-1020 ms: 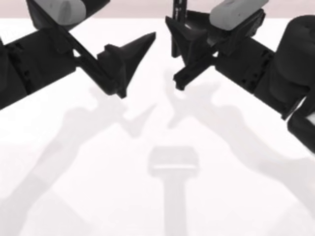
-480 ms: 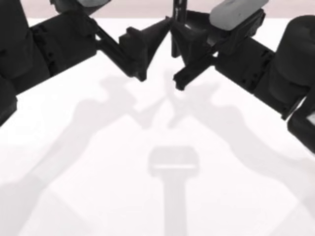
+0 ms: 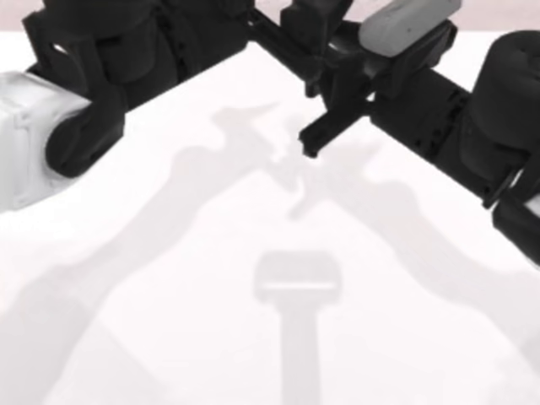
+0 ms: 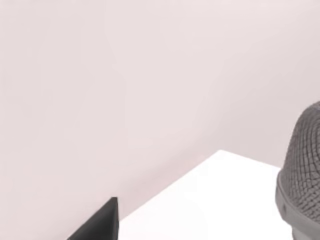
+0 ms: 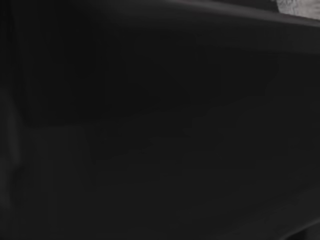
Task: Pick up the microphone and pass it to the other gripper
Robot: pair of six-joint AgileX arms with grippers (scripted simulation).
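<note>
From above we count two arms, meeting at the far edge of the table point(image 3: 169, 253); our left arm, with one white segment point(image 3: 29, 139) near the table's left side, reaches rightward, and its left gripper point(image 3: 291, 42) sits at the top middle, right against the right gripper point(image 3: 325, 101); the right arm carries one pale grey block point(image 3: 405, 25); where the black parts overlap we cannot tell how far either pair of jaws stands open, nor what they hold; the mic does not show clearly here. In the left wrist view one mic point(image 4: 302, 175) shows its grey mesh head at the frame edge, above the white table, with one black fingertip point(image 4: 102, 225) well apart from it. The right wrist view is dark.
</note>
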